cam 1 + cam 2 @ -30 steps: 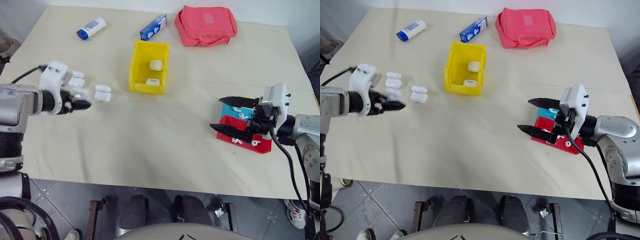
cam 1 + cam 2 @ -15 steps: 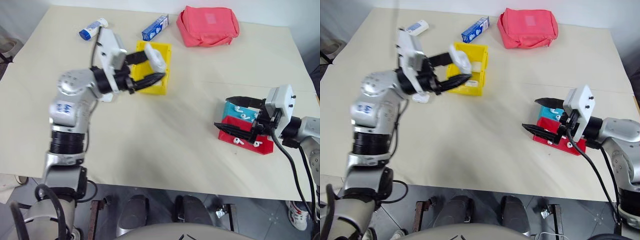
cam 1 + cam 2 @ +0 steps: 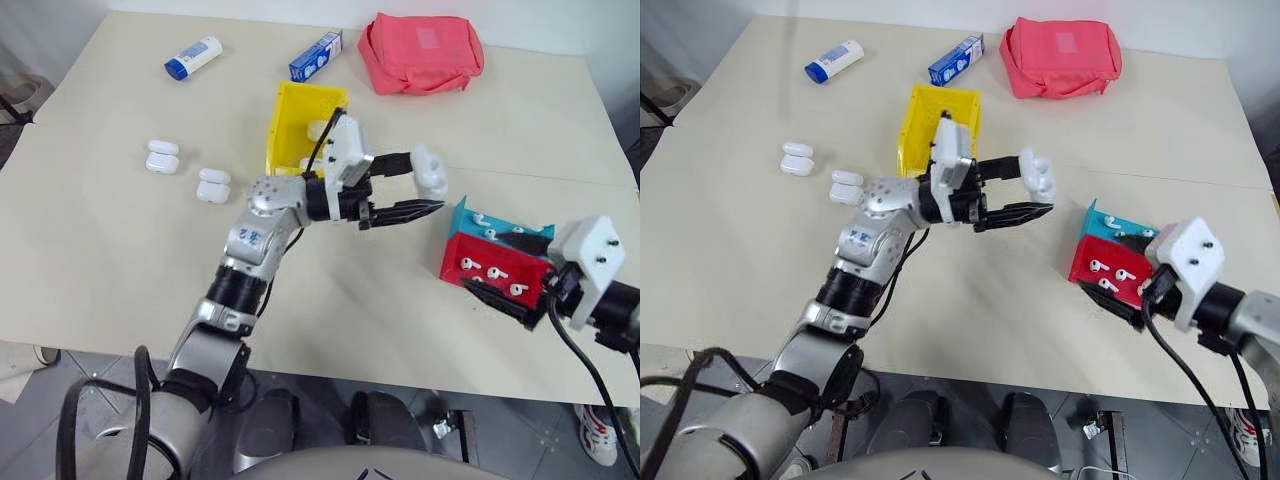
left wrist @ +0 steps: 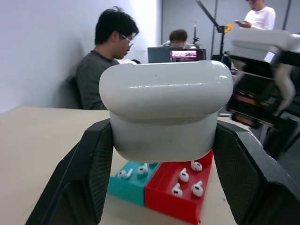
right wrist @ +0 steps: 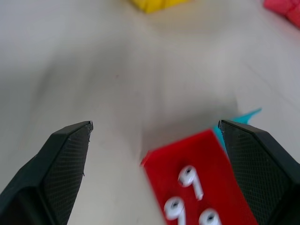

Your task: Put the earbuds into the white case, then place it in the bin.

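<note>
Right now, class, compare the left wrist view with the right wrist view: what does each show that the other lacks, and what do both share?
Left wrist view alone: the white case clamped between the left gripper's black fingers, and people seated in the background.

Right wrist view alone: a corner of the yellow bin.

Both: the beige table, the red tray with earbuds in it, and the teal tray beside it.

Both eye views look steeply down from the head over the cream table (image 3: 120,260). The left wrist view looks level, close past its fingers at the red tray (image 4: 180,190); the right wrist view peers down at that tray
</note>
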Controlling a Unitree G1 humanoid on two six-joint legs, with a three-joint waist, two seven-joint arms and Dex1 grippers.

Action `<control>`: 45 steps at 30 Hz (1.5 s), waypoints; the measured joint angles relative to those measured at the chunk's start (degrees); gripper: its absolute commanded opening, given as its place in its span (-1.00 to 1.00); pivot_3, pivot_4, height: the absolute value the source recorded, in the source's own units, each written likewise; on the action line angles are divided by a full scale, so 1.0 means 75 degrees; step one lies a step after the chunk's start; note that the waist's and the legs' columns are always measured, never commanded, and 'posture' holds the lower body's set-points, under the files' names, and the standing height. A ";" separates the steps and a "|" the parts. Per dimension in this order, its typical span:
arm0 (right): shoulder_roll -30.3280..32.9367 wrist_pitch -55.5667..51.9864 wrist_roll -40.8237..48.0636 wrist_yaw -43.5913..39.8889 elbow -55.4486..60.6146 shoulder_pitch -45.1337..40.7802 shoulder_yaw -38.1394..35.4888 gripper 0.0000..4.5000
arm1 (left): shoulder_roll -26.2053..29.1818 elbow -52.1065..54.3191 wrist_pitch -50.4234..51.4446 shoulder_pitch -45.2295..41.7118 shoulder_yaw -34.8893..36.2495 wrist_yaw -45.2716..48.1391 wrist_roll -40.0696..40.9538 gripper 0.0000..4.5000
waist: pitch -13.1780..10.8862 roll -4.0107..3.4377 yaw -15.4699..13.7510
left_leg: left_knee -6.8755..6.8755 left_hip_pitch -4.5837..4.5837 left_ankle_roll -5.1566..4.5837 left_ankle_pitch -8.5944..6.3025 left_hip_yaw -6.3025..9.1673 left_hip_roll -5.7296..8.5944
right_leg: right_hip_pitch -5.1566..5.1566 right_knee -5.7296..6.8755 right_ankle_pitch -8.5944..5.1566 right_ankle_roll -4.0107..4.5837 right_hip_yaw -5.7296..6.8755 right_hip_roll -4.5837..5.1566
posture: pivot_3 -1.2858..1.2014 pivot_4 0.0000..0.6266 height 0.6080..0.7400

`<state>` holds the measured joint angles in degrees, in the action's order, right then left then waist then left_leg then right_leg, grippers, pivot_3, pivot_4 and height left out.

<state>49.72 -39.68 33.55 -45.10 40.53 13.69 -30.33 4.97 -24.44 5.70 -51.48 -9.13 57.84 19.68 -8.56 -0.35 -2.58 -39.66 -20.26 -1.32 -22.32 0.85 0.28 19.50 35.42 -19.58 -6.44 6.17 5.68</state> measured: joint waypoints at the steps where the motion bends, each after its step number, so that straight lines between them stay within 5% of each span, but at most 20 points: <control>1: -0.0056 -0.0067 0.0050 0.0060 0.0103 0.0117 -0.0083 1.00 | 0.0016 -0.0353 -0.0118 -0.0160 0.0046 0.0114 -0.0008 0.24 | 0.0000 0.0000 0.0009 | 0.0001 0.0003 0.0000 0.0000 -0.0007 0.0001 | 0.0000 -0.0003 0.0000 0.0000 0.0001 0.0000 | 0.03 -0.52 1.00; 9: -0.0154 -0.0253 0.0257 0.0341 0.0387 0.0259 -0.0295 1.00 | -0.0063 -0.3206 -0.1448 -0.1958 0.0356 0.1240 -0.0284 0.24 | 0.0000 0.0001 -0.0049 | 0.0001 -0.0006 -0.0002 0.0000 -0.0007 0.0010 | 0.0000 -0.0029 0.0009 -0.0019 0.0015 0.0000 | 0.03 -0.52 1.00; 14: -0.0154 -0.0275 0.0300 0.0412 0.0403 0.0296 -0.0327 1.00 | -0.0516 -0.3536 -0.2121 -0.2094 0.0455 0.1676 -0.0353 0.24 | 0.0000 0.0001 -0.0054 | 0.0003 -0.0006 -0.0004 0.0002 -0.0005 0.0006 | -0.0008 -0.0042 0.0011 -0.0022 0.0017 0.0000 | 0.03 -0.52 1.00; 21: -0.0029 -0.0675 0.0309 0.0488 0.0410 0.0465 -0.0640 1.00 | -0.0982 -0.1118 -0.1311 -0.0049 -0.0304 0.1727 -0.0410 0.24 | 0.0001 -0.0001 -0.0011 | 0.0006 -0.0005 -0.0007 0.0003 -0.0006 -0.0015 | -0.0005 -0.0044 0.0011 -0.0022 0.0007 -0.0001 | 0.03 -0.52 1.00; 31: 0.0968 -0.1506 -0.0305 0.0476 0.0368 0.1115 -0.0626 1.00 | -0.0411 0.1449 -0.0204 0.1620 -0.0807 0.1245 -0.0421 0.24 | 0.0011 -0.0019 -0.0052 | 0.0004 -0.0005 -0.0015 0.0006 0.0006 -0.0009 | -0.0018 -0.0054 0.0011 -0.0022 -0.0028 0.0003 | 0.03 -0.52 1.00; 36: 0.1304 -0.1844 -0.0623 0.0489 0.0041 0.1025 -0.0276 0.45 | -0.0162 0.1724 -0.0364 0.1950 -0.1015 0.1329 -0.0438 0.24 | 0.0013 -0.0022 -0.0048 | 0.0005 -0.0006 -0.0015 0.0006 0.0006 -0.0009 | -0.0019 -0.0061 0.0011 -0.0022 -0.0026 0.0004 | 0.03 -0.52 1.00; 41: 0.1689 -0.2169 -0.0737 0.0331 -0.0261 0.0890 -0.0128 0.45 | 0.0024 0.2001 -0.0349 0.2120 -0.1031 0.1456 -0.0392 0.24 | 0.0014 -0.0024 -0.0046 | 0.0004 -0.0005 -0.0015 0.0006 0.0005 -0.0009 | -0.0020 -0.0062 0.0011 -0.0022 -0.0026 0.0004 | 0.03 -0.52 1.00; 45: 0.2154 -0.2226 -0.0923 0.0099 -0.0593 0.0716 0.0145 0.06 | 0.0034 0.2061 -0.0272 0.2184 -0.1066 0.1507 -0.0352 0.24 | 0.0014 -0.0024 -0.0042 | 0.0003 -0.0006 -0.0015 0.0006 0.0004 -0.0009 | -0.0021 -0.0065 0.0011 -0.0022 -0.0026 0.0004 | 0.03 -0.52 1.00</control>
<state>65.87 -56.38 26.63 -44.36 36.08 19.06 -29.24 5.22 -8.98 3.66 -35.10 -17.13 69.14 17.03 -8.45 -0.53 -2.90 -39.64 -20.30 -1.44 -22.28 0.88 0.22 19.34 34.93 -19.50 -6.61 5.98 5.71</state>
